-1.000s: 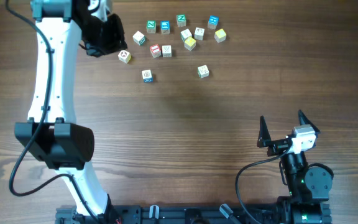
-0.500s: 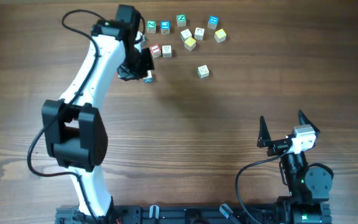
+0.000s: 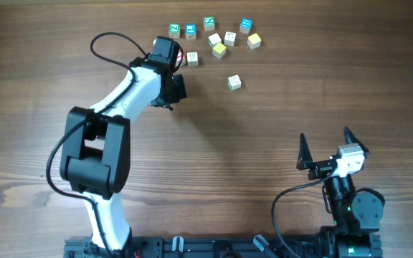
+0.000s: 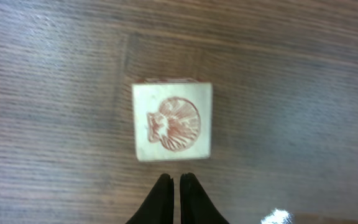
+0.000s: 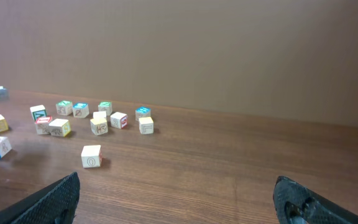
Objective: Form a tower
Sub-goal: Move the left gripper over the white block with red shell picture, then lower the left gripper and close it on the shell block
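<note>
We see a cube (image 4: pixel 173 121), shell mark uppermost, on the table (image 4: pixel 303 74) directly under the left tool (image 4: pixel 173 182), its tips together, clear of it; the right tool (image 3: pixel 325 136) stands spread wide.

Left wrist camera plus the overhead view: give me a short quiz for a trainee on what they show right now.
1. True or false: the left gripper is clamped on the shell cube.
2. Multiple choice: the right gripper is A) shut on a cube, B) open and holding nothing, C) out of view.
3. Short answer: in the left wrist view, what colour is the drawing on the shell cube's top face?

Key
1. False. The left gripper's fingers are shut together with nothing between them, and the shell cube lies just beyond their tips.
2. B.
3. Reddish brown.
</note>
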`<state>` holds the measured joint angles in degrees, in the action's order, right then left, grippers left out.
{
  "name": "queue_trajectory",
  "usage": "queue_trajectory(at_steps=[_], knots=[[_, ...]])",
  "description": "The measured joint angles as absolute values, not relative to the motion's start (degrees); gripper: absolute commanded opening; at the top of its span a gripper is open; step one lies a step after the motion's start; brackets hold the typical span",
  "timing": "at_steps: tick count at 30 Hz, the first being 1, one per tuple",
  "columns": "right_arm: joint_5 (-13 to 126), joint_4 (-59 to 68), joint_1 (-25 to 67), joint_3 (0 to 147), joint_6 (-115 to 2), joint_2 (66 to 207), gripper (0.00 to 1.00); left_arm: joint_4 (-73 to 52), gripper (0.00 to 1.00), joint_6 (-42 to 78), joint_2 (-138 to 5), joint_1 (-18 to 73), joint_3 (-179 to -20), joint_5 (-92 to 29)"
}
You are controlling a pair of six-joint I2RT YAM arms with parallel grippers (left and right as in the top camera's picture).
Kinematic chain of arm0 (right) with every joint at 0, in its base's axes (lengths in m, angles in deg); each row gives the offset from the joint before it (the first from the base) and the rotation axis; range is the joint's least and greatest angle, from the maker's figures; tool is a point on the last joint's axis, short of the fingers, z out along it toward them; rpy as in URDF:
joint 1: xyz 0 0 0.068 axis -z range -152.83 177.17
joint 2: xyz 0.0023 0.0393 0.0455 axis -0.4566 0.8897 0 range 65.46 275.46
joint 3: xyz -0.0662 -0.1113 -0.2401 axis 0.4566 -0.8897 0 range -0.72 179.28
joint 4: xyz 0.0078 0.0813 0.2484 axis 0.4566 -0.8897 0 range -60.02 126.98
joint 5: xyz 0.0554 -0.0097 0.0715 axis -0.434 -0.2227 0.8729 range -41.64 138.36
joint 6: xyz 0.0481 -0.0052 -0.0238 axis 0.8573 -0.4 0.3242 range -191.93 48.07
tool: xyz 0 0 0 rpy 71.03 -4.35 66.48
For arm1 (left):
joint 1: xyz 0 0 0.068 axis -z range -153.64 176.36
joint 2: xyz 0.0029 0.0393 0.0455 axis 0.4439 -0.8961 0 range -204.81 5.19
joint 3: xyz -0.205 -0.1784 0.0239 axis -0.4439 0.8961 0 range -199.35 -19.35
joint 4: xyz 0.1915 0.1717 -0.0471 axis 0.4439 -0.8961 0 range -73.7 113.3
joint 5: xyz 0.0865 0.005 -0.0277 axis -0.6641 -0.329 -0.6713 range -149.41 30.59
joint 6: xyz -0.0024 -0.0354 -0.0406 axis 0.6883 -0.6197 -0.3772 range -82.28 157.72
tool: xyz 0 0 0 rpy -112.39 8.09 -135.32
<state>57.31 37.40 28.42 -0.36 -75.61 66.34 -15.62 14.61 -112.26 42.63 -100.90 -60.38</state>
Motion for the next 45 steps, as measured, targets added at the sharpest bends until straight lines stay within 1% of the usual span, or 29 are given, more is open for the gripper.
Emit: queue_trajectory(at_steps=[4,5,6,7,9,12,14,18,19,20,21,25,27,28,29,32,33,36,45], knots=[[57.3,37.4,28.4,-0.4,-75.6,66.3,1.0,-12.3,0.1,14.6,-112.7,42.6,-100.8,-63.0],[57.3,37.4,28.4,-0.4,-75.6,66.3,1.0,-12.1,0.12,14.6,-112.7,42.6,-100.8,-63.0],[57.3,37.4,28.4,-0.4,-75.6,66.3,1.0,-12.0,0.18,14.6,-112.7,42.6,-100.8,-63.1],[57.3,37.4,28.4,-0.4,-75.6,66.3,1.0,-12.0,0.4,14.6,-112.7,42.6,-100.8,-63.2],[57.3,37.4,28.4,-0.4,-75.6,66.3,1.0,-12.0,0.61,14.7,-112.7,42.6,-100.8,-63.3],[57.3,37.4,28.4,-0.4,-75.6,66.3,1.0,-11.8,0.66,14.3,-112.7,42.6,-100.8,-63.6],[57.3,37.4,28.4,-0.4,-75.6,66.3,1.0,-11.7,0.66,14.3,-112.7,42.6,-100.8,-63.7],[57.3,37.4,28.4,-0.4,-75.6,66.3,1.0,-9.6,0.65,14.3,-112.7,42.6,-100.7,-63.9],[57.3,37.4,28.4,-0.4,-75.6,66.3,0.99,-8.9,0.62,14.3,-112.7,42.6,-100.7,-63.9],[57.3,37.4,28.4,-0.4,-75.6,66.3,1.0,-7.9,0.56,14.3,-112.8,42.6,-100.7,-63.9],[57.3,37.4,28.4,-0.4,-75.6,66.3,1.0,-7.1,0.54,14.3,-112.8,42.6,-100.7,-64.0],[57.3,37.4,28.4,-0.4,-75.6,66.3,0.99,-4.6,0.55,14.3,-112.8,42.6,-100.6,-64.3],[57.3,37.4,28.4,-0.4,-75.6,66.3,1.0,-4.5,0.42,14.3,-112.8,42.6,-100.6,-64.3],[57.3,37.4,28.4,-0.4,-75.6,66.3,1.0,-4.5,0.41,14.5,-112.8,42.6,-100.6,-64.3],[57.3,37.4,28.4,-0.4,-75.6,66.3,1.0,-4.5,0.51,14.5,-112.8,42.6,-100.6,-64.3],[57.3,37.4,28.4,-0.4,-75.6,66.3,1.0,-4.6,0.54,14.6,-112.8,42.6,-100.6,-64.3],[57.3,37.4,28.4,-0.4,-75.6,66.3,1.0,-4.7,0.55,14.6,-112.8,42.6,-100.6,-64.3],[57.3,37.4,28.4,-0.4,-75.6,66.3,1.0,-4.7,0.5,14.7,-112.8,42.6,-100.6,-64.3],[57.3,37.4,28.4,-0.4,-75.6,66.3,1.0,-3.2,0.5,14.7,-115.6,42.6,-100.6,-64.6]])
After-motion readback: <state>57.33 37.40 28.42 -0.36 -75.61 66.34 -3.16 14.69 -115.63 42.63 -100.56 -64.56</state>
